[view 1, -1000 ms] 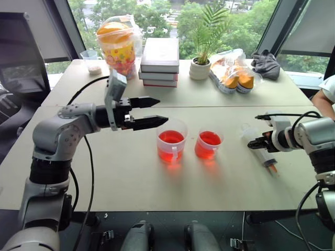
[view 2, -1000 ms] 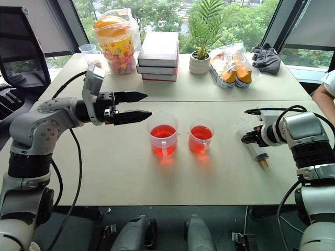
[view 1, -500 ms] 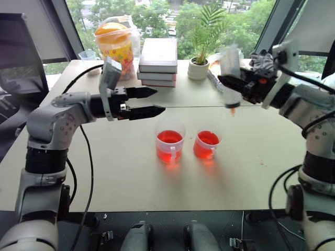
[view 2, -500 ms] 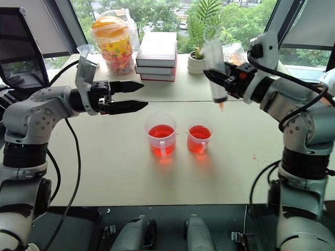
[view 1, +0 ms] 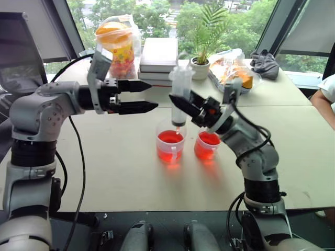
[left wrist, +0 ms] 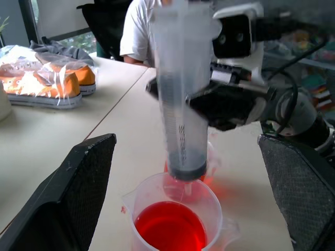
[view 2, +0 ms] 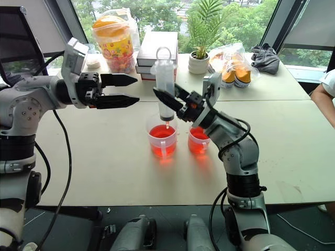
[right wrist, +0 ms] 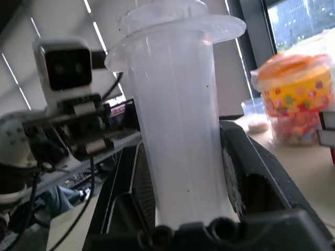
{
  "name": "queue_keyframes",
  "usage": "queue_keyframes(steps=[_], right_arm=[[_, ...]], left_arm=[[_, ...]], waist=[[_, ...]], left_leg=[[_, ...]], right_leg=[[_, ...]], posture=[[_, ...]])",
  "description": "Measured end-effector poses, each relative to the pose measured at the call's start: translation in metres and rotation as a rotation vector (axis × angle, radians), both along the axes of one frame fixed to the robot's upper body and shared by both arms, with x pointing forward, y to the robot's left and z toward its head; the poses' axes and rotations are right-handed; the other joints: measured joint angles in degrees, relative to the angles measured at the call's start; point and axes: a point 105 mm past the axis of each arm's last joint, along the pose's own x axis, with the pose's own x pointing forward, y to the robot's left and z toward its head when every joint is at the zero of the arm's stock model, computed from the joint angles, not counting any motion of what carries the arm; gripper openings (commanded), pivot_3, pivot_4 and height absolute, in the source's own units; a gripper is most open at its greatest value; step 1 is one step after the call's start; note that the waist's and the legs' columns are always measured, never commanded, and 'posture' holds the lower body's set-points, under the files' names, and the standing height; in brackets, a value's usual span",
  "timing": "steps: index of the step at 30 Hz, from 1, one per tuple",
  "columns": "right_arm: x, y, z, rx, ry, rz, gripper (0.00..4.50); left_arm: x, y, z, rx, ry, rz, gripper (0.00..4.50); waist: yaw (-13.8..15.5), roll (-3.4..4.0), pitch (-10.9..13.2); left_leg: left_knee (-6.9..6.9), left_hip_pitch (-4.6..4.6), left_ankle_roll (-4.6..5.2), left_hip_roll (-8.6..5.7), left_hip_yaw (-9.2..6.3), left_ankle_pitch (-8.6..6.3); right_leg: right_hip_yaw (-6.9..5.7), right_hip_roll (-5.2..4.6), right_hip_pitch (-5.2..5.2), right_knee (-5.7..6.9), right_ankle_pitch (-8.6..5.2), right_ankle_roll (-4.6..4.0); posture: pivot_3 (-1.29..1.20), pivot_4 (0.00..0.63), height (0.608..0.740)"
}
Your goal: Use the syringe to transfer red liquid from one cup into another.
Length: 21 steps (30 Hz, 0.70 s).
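Right end effector (view 2: 170, 102) clamped on one syringe (view 2: 165, 86); left end effector (view 2: 125, 90) apart; two cups: taller (view 2: 161, 137), shorter (view 2: 198, 140).

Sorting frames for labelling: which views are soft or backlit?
Left wrist view: syringe and larger cup sharp, background person soft. Right wrist view: syringe barrel close and hazy, background defocused. Head views: bright windows behind, red glow under the smaller cup.

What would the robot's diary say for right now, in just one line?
right gripper: shut on syringe, upright, tip over larger cup | left gripper: open, empty | smaller cup: holds red liquid
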Motion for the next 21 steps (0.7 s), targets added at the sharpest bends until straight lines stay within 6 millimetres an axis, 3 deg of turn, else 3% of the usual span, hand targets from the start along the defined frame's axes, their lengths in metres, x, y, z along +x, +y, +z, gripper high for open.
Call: queue_keyframes(steps=[9,21], right_arm=[[-0.002,0.009,-0.043,-0.091,-0.005,0.018,1.38],[-0.003,0.012,-0.05,-0.134,-0.024,0.008,1.38]], left_arm=[[0.004,-0.008,0.003,-0.023,-0.001,-0.011,4.5],[0.008,-0.029,-0.02,-0.009,0.054,-0.036,4.5]], waist=[[0.1,0.0,0.0],[0.11,0.0,0.0]], left_leg=[[0.03,0.01,-0.01,0.0,-0.01,0.0],[0.04,0.03,-0.03,0.01,-0.01,0.02]], right_leg=[[0.01,0.0,0.0,0.03,0.0,0.0],[0.02,0.0,0.0,0.09,0.0,0.0]], posture=[[0.0,0.15,0.74],[0.0,0.15,0.74]])
